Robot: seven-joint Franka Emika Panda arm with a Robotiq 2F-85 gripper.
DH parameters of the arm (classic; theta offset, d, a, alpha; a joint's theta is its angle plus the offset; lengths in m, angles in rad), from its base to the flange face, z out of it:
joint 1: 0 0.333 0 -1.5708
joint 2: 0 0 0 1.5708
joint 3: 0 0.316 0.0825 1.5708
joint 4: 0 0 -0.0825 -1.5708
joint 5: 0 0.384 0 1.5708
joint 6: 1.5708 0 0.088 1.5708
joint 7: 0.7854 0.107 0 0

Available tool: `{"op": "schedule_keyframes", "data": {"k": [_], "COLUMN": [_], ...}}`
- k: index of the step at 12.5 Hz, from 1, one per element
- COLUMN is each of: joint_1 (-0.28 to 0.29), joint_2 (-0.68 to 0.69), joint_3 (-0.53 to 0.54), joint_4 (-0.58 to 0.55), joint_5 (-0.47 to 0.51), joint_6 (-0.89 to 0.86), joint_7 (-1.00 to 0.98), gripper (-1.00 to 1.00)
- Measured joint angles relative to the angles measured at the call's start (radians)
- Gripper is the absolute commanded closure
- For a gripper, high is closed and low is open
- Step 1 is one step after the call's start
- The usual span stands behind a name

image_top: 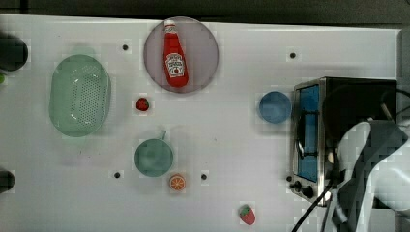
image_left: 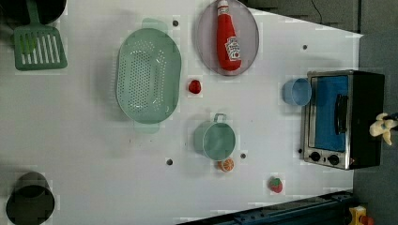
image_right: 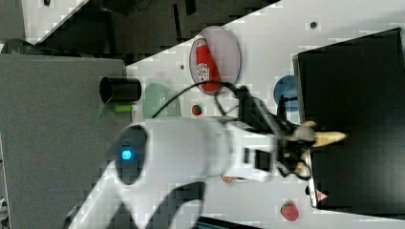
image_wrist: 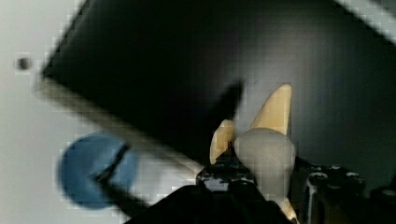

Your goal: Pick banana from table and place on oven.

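banana: held in gripper (image_right: 305,143), toy banana (image_right: 327,138) over the toaster oven's black top (image_right: 353,95), near its front edge
gripper: closed on banana, peel flaps splayed around it
axis: tip points toward the oven's back
height: contact with top unclear
next: probably lower, release

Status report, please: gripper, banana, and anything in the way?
Gripper shut on banana. Banana over the oven top. Top looks bare; nothing in the way.
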Motion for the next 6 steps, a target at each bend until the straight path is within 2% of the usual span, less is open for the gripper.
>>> {"op": "schedule_keyframes", "data": {"k": [3,4,6], "joint_1": [0.000,-0.001,-0.007], "joint_2": [0.051,0.065,0.080], "joint_3": [-0.076,-0.096,-0.110], "joint_4": [0.006,0.017,0.029], "joint_5": [0.005,0.007,-0.005], "joint_6": [0.047,0.046,0.037], "joint_7": [-0.171,-0.223,-0.285], "gripper": [0.57,0.47,0.04]}}
